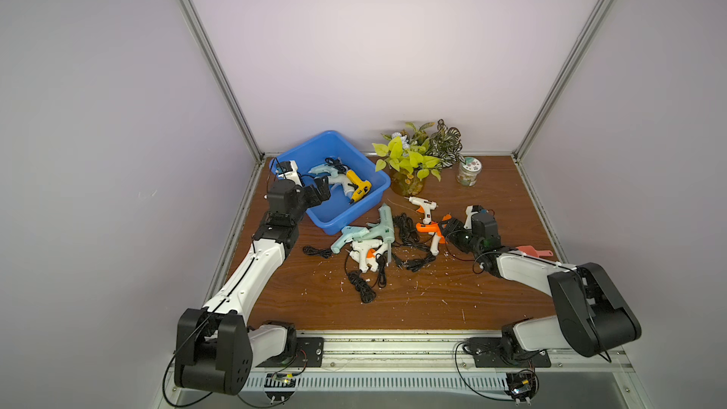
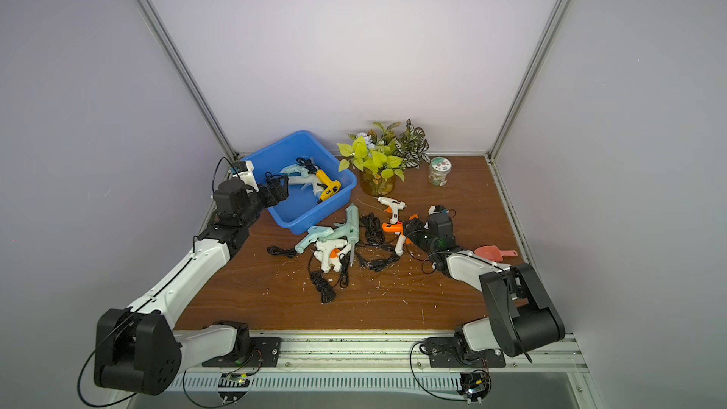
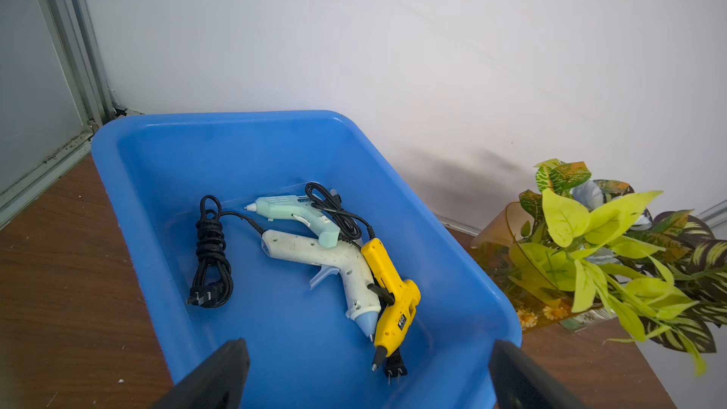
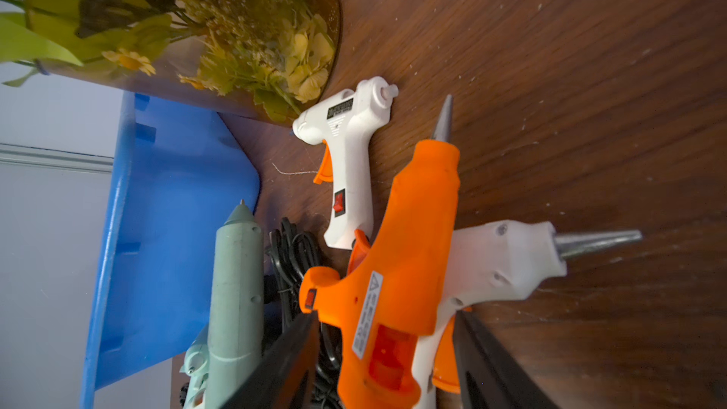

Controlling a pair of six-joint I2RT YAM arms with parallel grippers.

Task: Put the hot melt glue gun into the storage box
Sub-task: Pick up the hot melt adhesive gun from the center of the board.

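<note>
Straddling the orange glue gun (image 4: 409, 253) atop a white gun (image 4: 503, 265) on the table (image 4: 570, 72), your right gripper (image 4: 384, 314) shows no certain pinch; left gripper (image 3: 368, 344) gapes over the storage box (image 3: 157, 175) holding three guns (image 3: 314, 253).

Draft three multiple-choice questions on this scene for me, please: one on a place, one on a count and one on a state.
1. Where does the yellow glue gun lie relative to the storage box?
A) inside it
B) beside it, outside
C) underneath it

2. How many glue guns lie in the storage box?
A) one
B) three
C) five

3. How does the left hand stand?
A) shut, holding nothing
B) shut on the yellow glue gun
C) open, holding nothing

Key:
1 A, the blue walls surround it.
2 B, the mint glue gun, the white glue gun and the yellow one lie there.
3 C, its fingers stand wide apart above the box, gripping nothing.
</note>
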